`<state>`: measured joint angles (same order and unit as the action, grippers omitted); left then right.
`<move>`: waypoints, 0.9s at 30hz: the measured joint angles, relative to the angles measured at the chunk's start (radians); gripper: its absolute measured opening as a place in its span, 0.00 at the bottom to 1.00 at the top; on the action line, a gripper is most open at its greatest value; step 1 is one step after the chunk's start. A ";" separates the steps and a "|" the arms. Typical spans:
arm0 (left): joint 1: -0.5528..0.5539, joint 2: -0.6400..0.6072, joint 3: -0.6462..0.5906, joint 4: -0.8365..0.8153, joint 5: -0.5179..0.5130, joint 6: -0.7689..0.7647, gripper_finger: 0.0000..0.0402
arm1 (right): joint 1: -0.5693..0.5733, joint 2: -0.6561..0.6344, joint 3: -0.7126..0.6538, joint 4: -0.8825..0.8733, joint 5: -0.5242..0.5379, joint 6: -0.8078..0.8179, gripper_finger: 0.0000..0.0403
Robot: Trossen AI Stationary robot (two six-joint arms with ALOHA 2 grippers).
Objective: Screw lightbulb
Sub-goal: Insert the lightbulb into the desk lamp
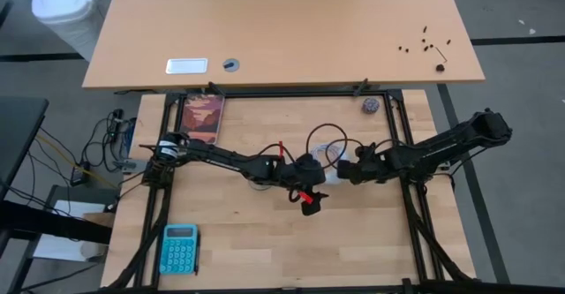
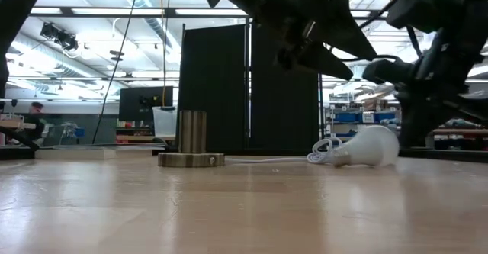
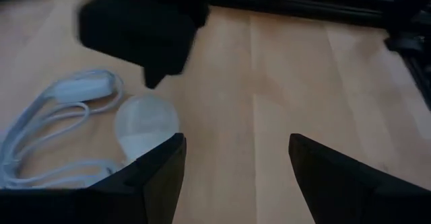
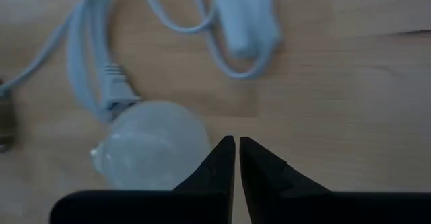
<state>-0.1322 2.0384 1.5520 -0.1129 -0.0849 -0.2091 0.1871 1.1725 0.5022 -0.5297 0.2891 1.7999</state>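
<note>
On table (image 1: 265,241), lightbulb (image 4: 151,153) lies seemingly just beside closed right jaws; left jaws parted.

white lightbulb (image 2: 371,146), lying on its side, beside coiled cord (image 2: 326,150)

Both arms stretched toward the table's middle. Left gripper (image 3: 232,167) with fingers spread apart. Right gripper (image 4: 237,158) with fingertips nearly touching.

high: even, bright | low: backlit ceiling lights, dark arms | wrists: dim, blurred
</note>
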 joint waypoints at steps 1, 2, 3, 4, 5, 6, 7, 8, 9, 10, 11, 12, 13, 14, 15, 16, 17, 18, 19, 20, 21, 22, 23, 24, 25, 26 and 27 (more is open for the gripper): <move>-0.001 0.000 0.000 -0.017 0.003 0.001 0.66 | 0.000 0.004 0.000 0.021 0.001 -0.002 0.08; -0.001 0.000 0.000 -0.042 0.004 -0.001 0.66 | 0.000 0.005 0.000 0.040 0.001 -0.016 0.08; -0.002 0.000 0.000 -0.068 0.005 -0.005 0.66 | -0.001 0.004 0.000 0.060 0.002 -0.037 0.08; -0.002 0.000 0.000 -0.093 0.005 -0.005 0.66 | -0.004 0.004 0.000 0.082 0.002 -0.060 0.08; -0.002 0.000 0.000 -0.114 0.004 -0.005 0.66 | -0.007 0.004 0.000 0.099 0.002 -0.082 0.08; -0.002 0.000 0.000 -0.129 0.004 -0.005 0.66 | -0.010 0.004 0.000 0.114 0.002 -0.101 0.08; -0.001 0.000 0.000 -0.137 0.004 -0.005 0.66 | -0.013 0.004 0.000 0.133 0.002 -0.118 0.08; -0.001 0.006 0.000 -0.134 0.006 -0.005 0.66 | -0.014 0.004 0.000 0.153 0.002 -0.134 0.08; -0.001 0.008 0.000 -0.131 0.015 -0.005 0.66 | -0.018 0.006 0.000 0.172 0.002 -0.149 0.08; -0.001 0.011 0.000 -0.136 0.029 -0.005 0.66 | -0.022 0.010 0.000 0.192 0.003 -0.160 0.08; -0.001 0.012 0.000 -0.139 0.037 -0.005 0.66 | -0.027 0.013 0.000 0.210 0.001 -0.173 0.08; -0.003 0.018 0.000 -0.137 0.040 -0.008 0.66 | -0.031 0.018 0.000 0.231 0.000 -0.183 0.08; -0.004 0.022 0.001 -0.132 0.042 -0.010 0.66 | -0.034 0.025 0.000 0.258 -0.003 -0.193 0.08; -0.006 0.024 0.002 -0.137 0.044 -0.010 0.66 | -0.036 0.032 0.000 0.285 -0.011 -0.205 0.08; -0.007 0.026 0.001 -0.146 0.047 -0.011 0.66 | -0.037 0.040 0.000 0.306 -0.019 -0.218 0.08; -0.008 0.028 0.000 -0.147 0.049 -0.011 0.66 | -0.038 0.051 0.000 0.335 -0.027 -0.231 0.08; -0.009 0.030 0.000 -0.143 0.049 -0.011 0.66 | -0.039 0.058 0.000 0.361 -0.039 -0.240 0.08; -0.011 0.031 0.000 -0.136 0.049 -0.011 0.66 | -0.039 0.066 0.000 0.373 -0.045 -0.250 0.08; -0.012 0.031 0.001 -0.135 0.049 -0.010 0.66 | -0.039 0.072 0.000 0.381 -0.046 -0.257 0.08; -0.013 0.031 0.001 -0.138 0.049 -0.008 0.66 | -0.039 0.073 0.000 0.378 -0.045 -0.256 0.08; -0.013 0.032 0.001 -0.143 0.049 -0.008 0.66 | -0.037 0.071 0.000 0.377 -0.037 -0.248 0.08; -0.013 0.033 0.001 -0.143 0.049 -0.009 0.66 | -0.033 0.065 0.000 0.379 -0.024 -0.237 0.08; -0.014 0.033 0.001 -0.145 0.049 -0.010 0.66 | -0.029 0.057 0.000 0.377 -0.014 -0.233 0.08; -0.014 0.033 0.001 -0.144 0.049 -0.011 0.66 | -0.023 0.048 0.003 0.374 -0.010 -0.233 0.08; -0.014 0.033 0.001 -0.143 0.049 -0.011 0.66 | -0.018 0.037 0.008 0.363 -0.012 -0.232 0.08; -0.014 0.033 0.001 -0.145 0.049 -0.012 0.66 | -0.012 0.023 0.018 0.333 -0.024 -0.230 0.08; -0.015 0.033 0.001 -0.145 0.049 -0.012 0.66 | -0.005 0.014 0.030 0.290 -0.042 -0.229 0.08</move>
<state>-0.1474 2.0712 1.5528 -0.2575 -0.0360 -0.2211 0.1826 1.1864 0.5318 -0.2393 0.2468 1.5707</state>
